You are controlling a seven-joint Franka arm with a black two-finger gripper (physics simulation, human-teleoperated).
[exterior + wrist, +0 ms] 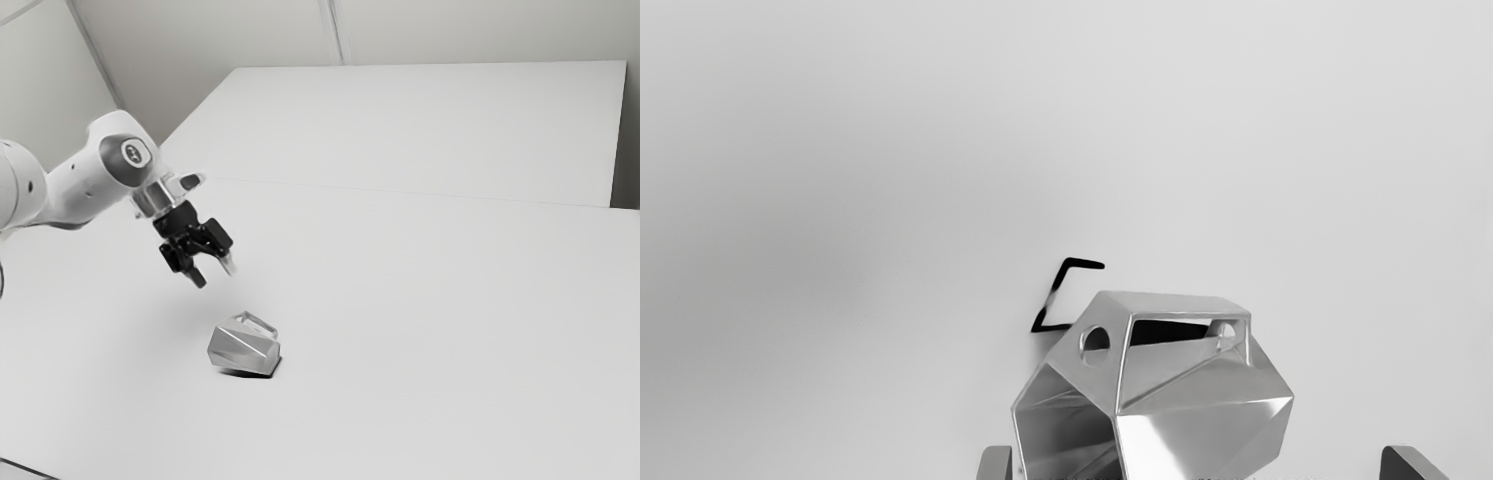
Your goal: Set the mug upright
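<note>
Silver-grey mug [245, 350]: faceted, tipped on its side on the pale counter [420, 320], just below the end effector [214, 277] and a little toward the exterior view's right
Handle [1173, 303]: on the mug's upper side
Mouth [1066, 433]: open, facing sideways
Black end effector: fingers spread wide, gripping nothing, held above the mug and apart from it
White arm [75, 190]: reaching in from the exterior view's left
Dark shadow [1085, 263]: on the counter beside the mug

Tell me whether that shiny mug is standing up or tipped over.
Tipped over: the mug lies on its side, its open mouth facing sideways rather than up.
</note>
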